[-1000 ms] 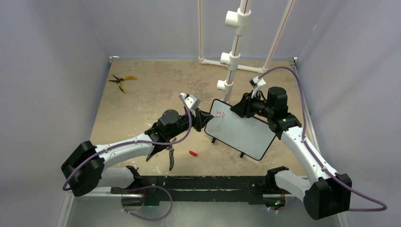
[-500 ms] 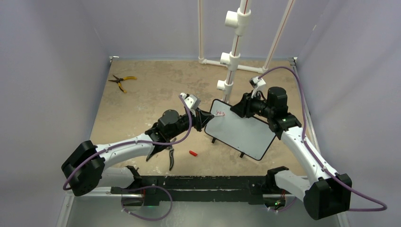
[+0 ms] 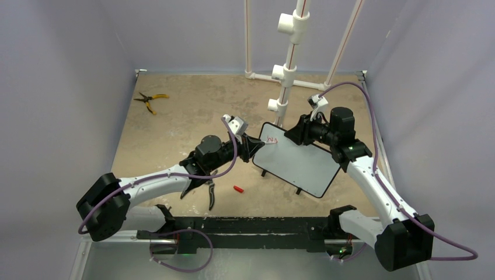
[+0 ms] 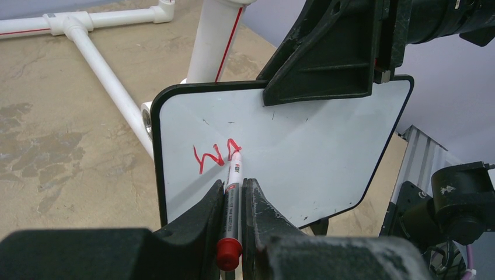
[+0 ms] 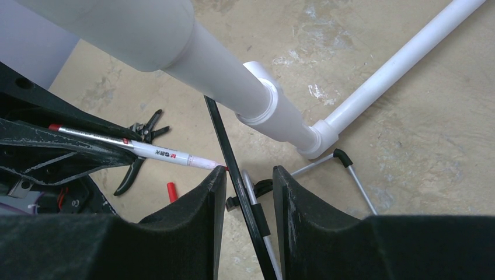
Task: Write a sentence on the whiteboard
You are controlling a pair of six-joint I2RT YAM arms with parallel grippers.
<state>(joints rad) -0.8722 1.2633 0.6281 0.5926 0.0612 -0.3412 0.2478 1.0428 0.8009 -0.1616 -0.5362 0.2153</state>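
Observation:
The whiteboard (image 3: 300, 163) stands tilted on its small feet at mid-table. It shows face-on in the left wrist view (image 4: 303, 151) and edge-on in the right wrist view (image 5: 233, 166). My left gripper (image 3: 254, 148) (image 4: 233, 182) is shut on a white marker (image 4: 234, 186) (image 5: 149, 151) with a red end. The marker's tip touches the board's upper left. The sentence (image 4: 216, 154) (image 3: 271, 139) is a short red scrawl there. My right gripper (image 3: 295, 133) (image 5: 248, 172) is shut on the board's top edge, one finger on each side of it.
A white PVC pipe frame (image 3: 286, 73) (image 4: 105, 76) (image 5: 233, 87) rises just behind the board. Yellow-handled pliers (image 3: 150, 100) lie at the far left. Black cutters (image 3: 209, 191) (image 5: 137, 157) and a red marker cap (image 3: 238, 189) (image 5: 171, 191) lie near the left arm.
The marker tip has shifted slightly over the red scrawl. Both arms and the board have hardly moved.

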